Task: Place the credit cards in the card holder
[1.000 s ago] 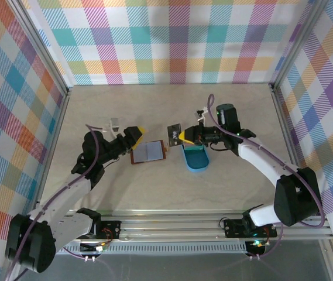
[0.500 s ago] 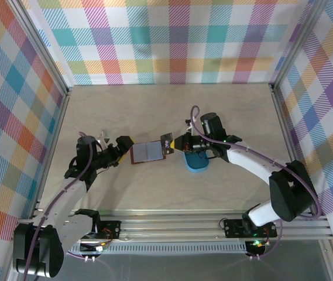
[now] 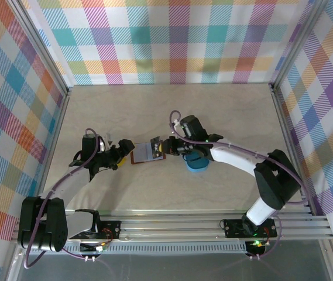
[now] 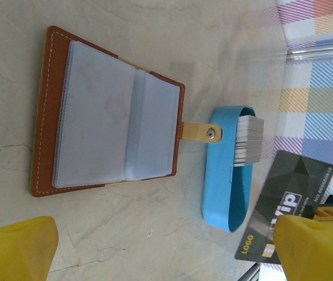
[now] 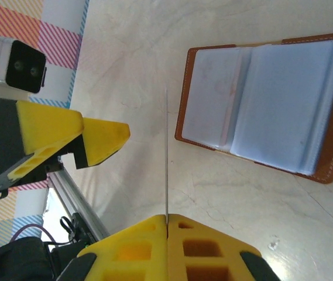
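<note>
- Top external: a small reddish-brown leather folding wallet [image 3: 144,152] lies open on the pale marbled table [image 3: 172,111], between the two arms. The left gripper [image 3: 121,154] sits just beside its left edge, yellow jaws spread wide with nothing in them. The right gripper [image 3: 165,146] is pinched tight on a dark credit card [image 3: 153,143] by the wallet's right side. A blue oval plastic tray [image 3: 198,163] lies just beyond.
- Left wrist: the wallet [image 4: 110,137] shows clear plastic sleeves, its snap tab [image 4: 201,132] pointing at the tray [image 4: 227,187]. A stack of cards [image 4: 249,140] stands in the tray. The dark credit card [image 4: 283,202], printed "vip" and "LOGO", hangs near the tray.
- Right wrist: the right gripper [image 5: 167,219] clamps the card edge-on, a thin line near the wallet [image 5: 271,111]. A yellow finger [image 5: 96,137] of the left gripper is opposite.
</note>
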### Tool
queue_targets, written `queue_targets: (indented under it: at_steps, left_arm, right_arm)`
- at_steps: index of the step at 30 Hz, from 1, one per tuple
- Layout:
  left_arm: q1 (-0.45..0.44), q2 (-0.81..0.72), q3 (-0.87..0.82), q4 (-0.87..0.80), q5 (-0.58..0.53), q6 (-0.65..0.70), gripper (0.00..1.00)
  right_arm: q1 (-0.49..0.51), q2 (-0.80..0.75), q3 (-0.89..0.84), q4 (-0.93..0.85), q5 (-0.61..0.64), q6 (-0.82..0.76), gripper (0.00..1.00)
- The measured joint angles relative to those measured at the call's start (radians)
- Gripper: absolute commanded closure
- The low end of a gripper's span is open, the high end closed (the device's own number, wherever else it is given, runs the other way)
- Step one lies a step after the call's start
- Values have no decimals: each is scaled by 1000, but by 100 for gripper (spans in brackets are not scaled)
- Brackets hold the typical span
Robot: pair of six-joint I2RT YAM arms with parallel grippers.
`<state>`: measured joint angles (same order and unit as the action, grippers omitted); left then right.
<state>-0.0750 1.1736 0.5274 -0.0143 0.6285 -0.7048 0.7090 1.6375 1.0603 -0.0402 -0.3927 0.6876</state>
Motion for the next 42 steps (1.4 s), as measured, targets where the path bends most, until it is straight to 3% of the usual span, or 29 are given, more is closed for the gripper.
queue_targets:
  at_steps: [7, 13, 42]
  left_arm:
    - [0, 64, 0, 5, -12, 37, 28]
    - [0, 119, 18, 18, -8, 65, 37]
    - [0, 351, 82, 103, 17, 122, 48]
  right_arm:
    - [5, 119, 91, -32, 30, 8, 100]
    - [22, 191, 114, -28, 61, 19, 100]
    - [39, 326, 173, 40, 97, 61, 100]
